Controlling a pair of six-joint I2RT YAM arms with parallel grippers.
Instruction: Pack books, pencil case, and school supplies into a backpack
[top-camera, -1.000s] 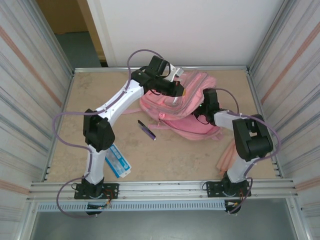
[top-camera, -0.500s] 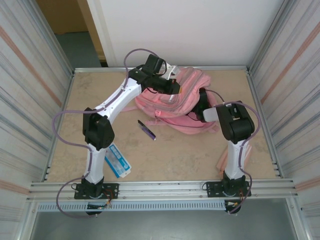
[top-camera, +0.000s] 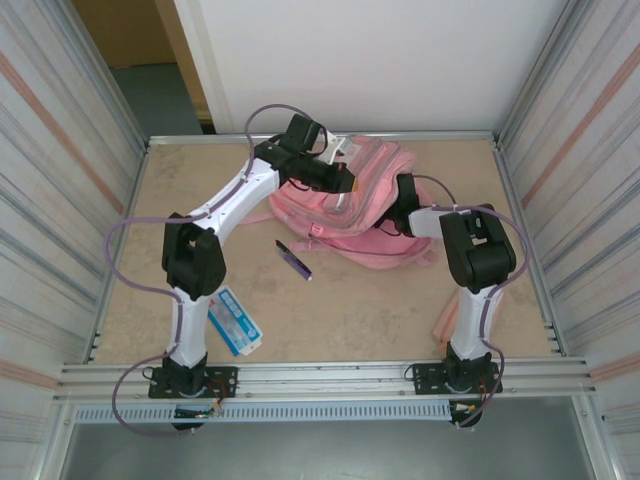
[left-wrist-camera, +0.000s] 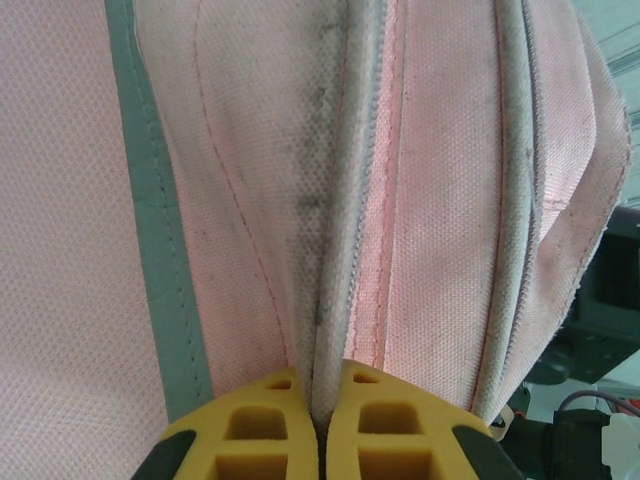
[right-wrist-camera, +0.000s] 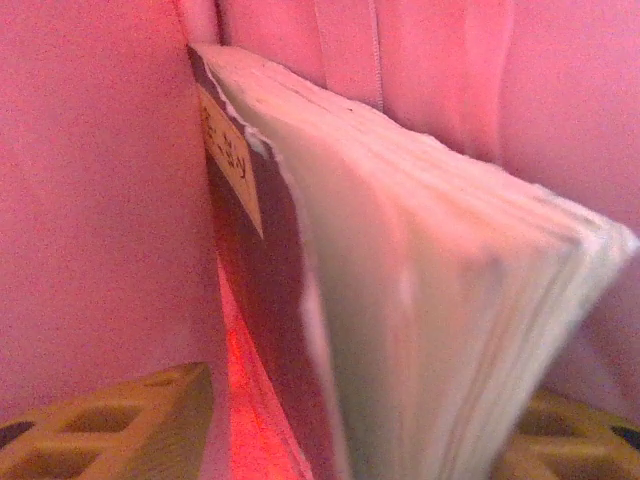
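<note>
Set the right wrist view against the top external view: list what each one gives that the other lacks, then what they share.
Right wrist: a dark-covered book with pale page edges, standing between the right gripper's spread yellow fingers, with a gap on the cover side. Top external: the purple pen, the light blue pencil case and the left gripper. Shared: the pink backpack, seen from inside by the wrist camera.

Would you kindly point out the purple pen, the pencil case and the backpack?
purple pen (top-camera: 296, 263), top external view, middle of its barrel.
pencil case (top-camera: 238, 326), top external view, its printed blue face.
backpack (top-camera: 372, 208), top external view, its pink front panel.
</note>
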